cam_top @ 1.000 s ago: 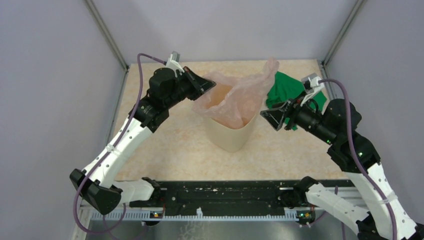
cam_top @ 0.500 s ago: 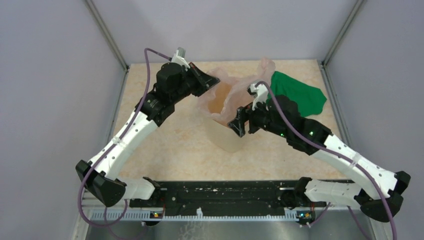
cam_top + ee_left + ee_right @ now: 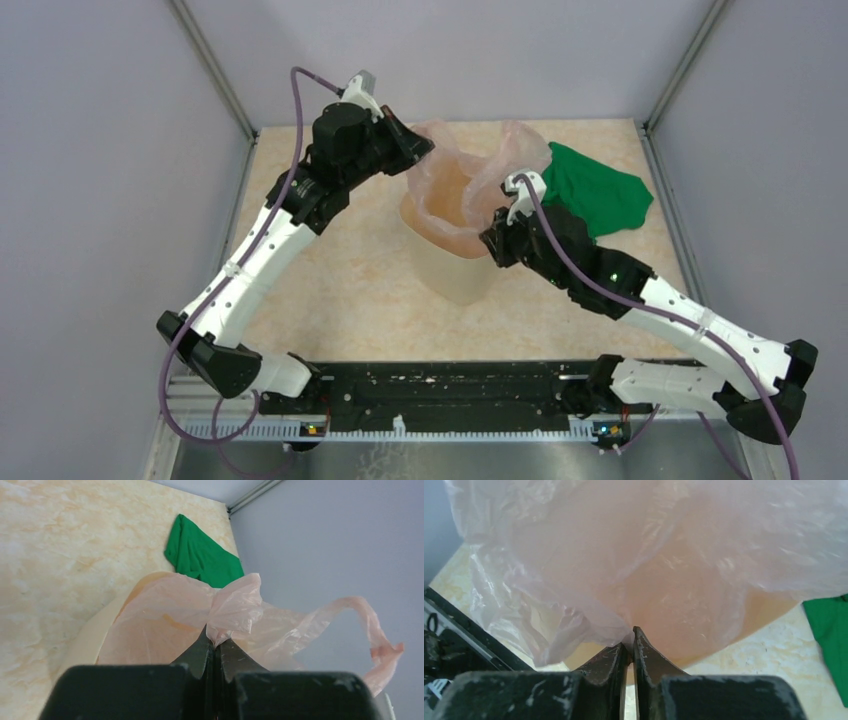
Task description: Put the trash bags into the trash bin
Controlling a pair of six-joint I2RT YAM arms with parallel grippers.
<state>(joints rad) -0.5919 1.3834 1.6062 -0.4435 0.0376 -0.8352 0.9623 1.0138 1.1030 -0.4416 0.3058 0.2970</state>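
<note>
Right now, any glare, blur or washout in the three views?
Top external: even soft light, sharp, shadows faint around the trash bin. Left wrist: trash bag crisp, bottom edge of frame near black. Right wrist: bag fills the frame, pale, low contrast, hazy upper right; no hard glare.

This is looking like a robotics lab test cell — plain grey panels are walling in a small table with a marbled beige top, aluminium posts are framing the back corners, and two white-and-black robot arms trailing purple cables are standing bolted to a black rail at the near edge.
</note>
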